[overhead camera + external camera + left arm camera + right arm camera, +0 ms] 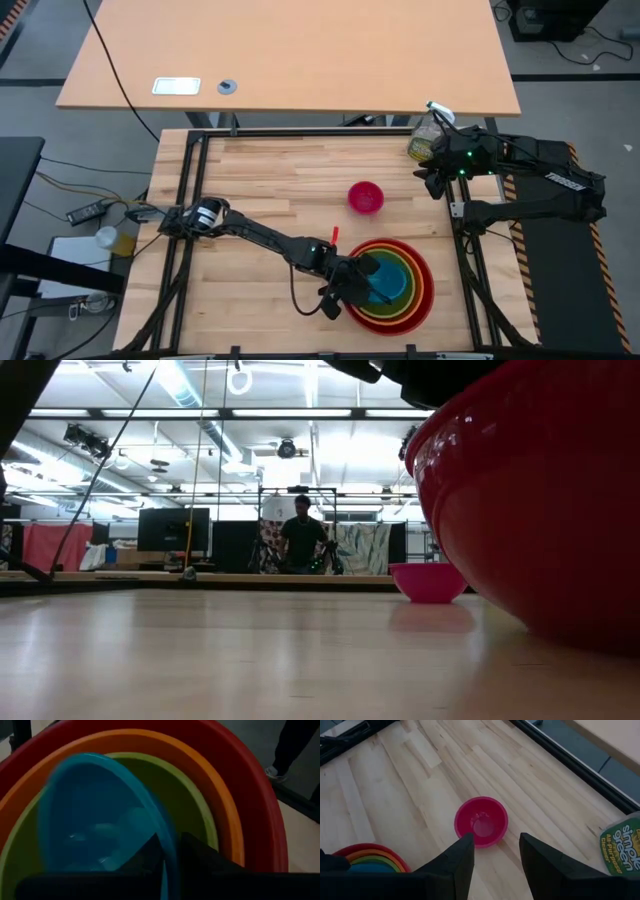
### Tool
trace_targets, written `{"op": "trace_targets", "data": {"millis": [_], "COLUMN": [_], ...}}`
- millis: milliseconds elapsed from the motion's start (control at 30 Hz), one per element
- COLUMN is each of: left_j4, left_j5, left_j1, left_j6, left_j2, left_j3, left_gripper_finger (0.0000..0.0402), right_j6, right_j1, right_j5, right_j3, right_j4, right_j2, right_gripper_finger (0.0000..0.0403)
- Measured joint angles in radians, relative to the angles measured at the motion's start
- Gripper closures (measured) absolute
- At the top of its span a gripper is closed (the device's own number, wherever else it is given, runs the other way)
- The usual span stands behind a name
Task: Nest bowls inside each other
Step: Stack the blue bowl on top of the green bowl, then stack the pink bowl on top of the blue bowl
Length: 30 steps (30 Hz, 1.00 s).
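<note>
A red bowl (428, 296) stands near the table's front right, holding an orange bowl (210, 775), a green bowl (187, 800) and a blue bowl (100, 815). The blue one sits tilted inside the green one. My left gripper (167, 865) reaches into the stack from the left, slightly open, with one finger on each side of the blue bowl's near rim. A small pink bowl (366, 197) stands upright on the wood farther back. My right gripper (495, 855) hangs open at the table's back right, above and to the right of the pink bowl. My left gripper has the blue bowl's rim (169, 845) between its fingers, one finger inside the bowl and one outside, slanting down from the table's left. A thin dark gap shows beside the rim, and I cannot tell whether either finger touches it.
A green cleaner bottle (425, 140) stands at the table's back right corner, next to my right arm. Black frame rails (190, 230) run along the table's sides. Bare wood lies left of the bowls. A person (302, 540) stands far off in the room.
</note>
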Motion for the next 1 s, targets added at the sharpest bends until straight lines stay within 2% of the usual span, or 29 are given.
{"op": "trace_targets", "data": {"millis": [333,633,833,1000], "left_j4": [-0.021,-0.042,-0.093,-0.224], "left_j5": [0.0,-0.017,-0.045,-0.075], "left_j1": [0.0,-0.001,0.001,0.014], "left_j6": [0.014,-0.1,-0.231,-0.478], "left_j2": [-0.001,-0.056,-0.108,-0.164], "left_j3": [0.0,0.014,0.014,0.014], "left_gripper_finger": [0.0265,0.0232,0.0211,0.0209], "right_j6": [0.004,0.01,0.032,0.041], "right_j1": [0.0,0.0,-0.005,-0.003], "right_j5": [0.0,-0.026,-0.051,-0.116], "right_j3": [0.0,0.0,0.0,-0.072], "right_j4": [0.022,0.022,0.035,0.036], "right_j2": [0.0,-0.016,-0.068,-0.038], "right_gripper_finger": [0.0238,0.0238,0.0238,0.0238]}}
